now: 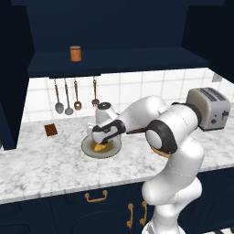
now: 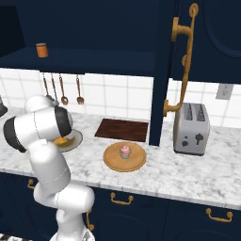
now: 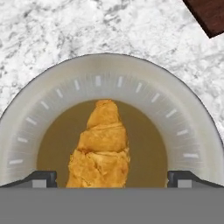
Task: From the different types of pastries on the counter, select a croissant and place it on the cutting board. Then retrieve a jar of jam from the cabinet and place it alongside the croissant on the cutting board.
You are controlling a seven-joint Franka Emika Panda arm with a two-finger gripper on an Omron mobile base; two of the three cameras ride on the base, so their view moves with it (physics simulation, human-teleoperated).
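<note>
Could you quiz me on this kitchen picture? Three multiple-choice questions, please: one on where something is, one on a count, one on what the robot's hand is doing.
1. Where does the croissant lie?
A. On the grey plate
B. On the cutting board
C. On the cabinet shelf

2. How many utensils hang on the tiled wall under the shelf?
A. Two
B. Four
C. Six

3. How does the end effector stand?
A. Shut on the cupcake
B. Open, a fingertip on each side of the croissant
C. Shut on the jar

Answers:
1. A: the hand view shows the croissant in the plate's brown centre, with the board off to one corner.
2. B: the left base view shows four hanging utensils in a row.
3. B: both fingertips stand wide apart, flanking the croissant; the cupcake sits on the wooden plate, and the jar on the shelf.
</note>
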